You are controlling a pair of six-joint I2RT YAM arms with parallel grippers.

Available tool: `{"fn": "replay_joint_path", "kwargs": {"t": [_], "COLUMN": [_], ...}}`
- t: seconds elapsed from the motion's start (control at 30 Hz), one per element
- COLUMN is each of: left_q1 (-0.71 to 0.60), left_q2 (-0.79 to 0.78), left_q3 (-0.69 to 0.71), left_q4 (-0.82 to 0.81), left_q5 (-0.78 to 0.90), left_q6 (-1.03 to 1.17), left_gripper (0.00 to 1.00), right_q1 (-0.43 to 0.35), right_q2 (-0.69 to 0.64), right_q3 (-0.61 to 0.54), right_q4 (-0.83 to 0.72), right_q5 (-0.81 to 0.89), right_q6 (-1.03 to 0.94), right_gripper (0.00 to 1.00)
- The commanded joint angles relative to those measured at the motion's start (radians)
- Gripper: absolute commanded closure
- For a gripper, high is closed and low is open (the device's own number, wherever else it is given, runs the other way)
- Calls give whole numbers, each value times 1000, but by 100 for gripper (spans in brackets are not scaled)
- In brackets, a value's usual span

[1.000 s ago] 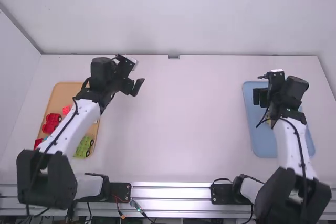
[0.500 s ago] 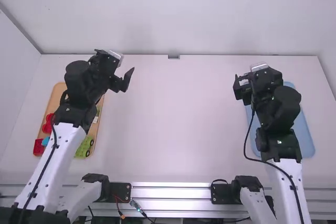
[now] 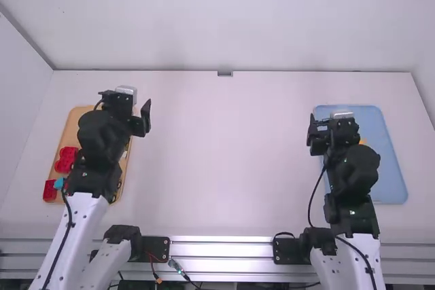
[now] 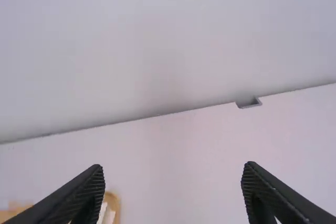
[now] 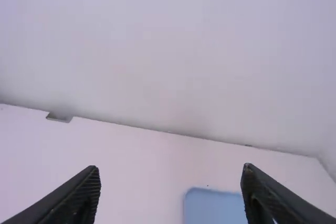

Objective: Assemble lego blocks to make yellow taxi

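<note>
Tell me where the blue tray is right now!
In the high view, the blue tray lies on the right of the table, partly hidden by the right arm.

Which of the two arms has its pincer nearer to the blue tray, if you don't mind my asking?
Right. In the high view, the right pincer appears at the left edge of the blue tray, while the left pincer is across the table, by the tan tray.

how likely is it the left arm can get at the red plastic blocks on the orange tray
Probably yes: the open left gripper is empty and the red blocks have nothing on top, though it would need to pull back toward its base.
</note>
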Motion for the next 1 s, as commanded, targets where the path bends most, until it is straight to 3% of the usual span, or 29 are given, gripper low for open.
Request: {"fn": "replay_joint_path", "kwargs": {"t": [0.0, 0.1, 0.63, 0.97], "left_q1": [2, 2, 2, 2], "left_q2": [-61, -142, -499, -654], "left_q3": [-52, -133, -490, -645], "left_q4": [5, 5, 5, 5], "left_q5": [-49, -49, -49, -49], "left_q6": [-98, -99, -99, -99], "left_gripper": [36, 45, 80, 96], "right_q1": [1, 1, 1, 1], "right_q2": [-54, -138, -467, -575], "right_q3": [-58, -141, -471, -551], "right_q4": [3, 3, 3, 3], "right_q5": [9, 9, 9, 9], "right_q6": [107, 182, 182, 182], "right_gripper": [38, 46, 79, 92]}}
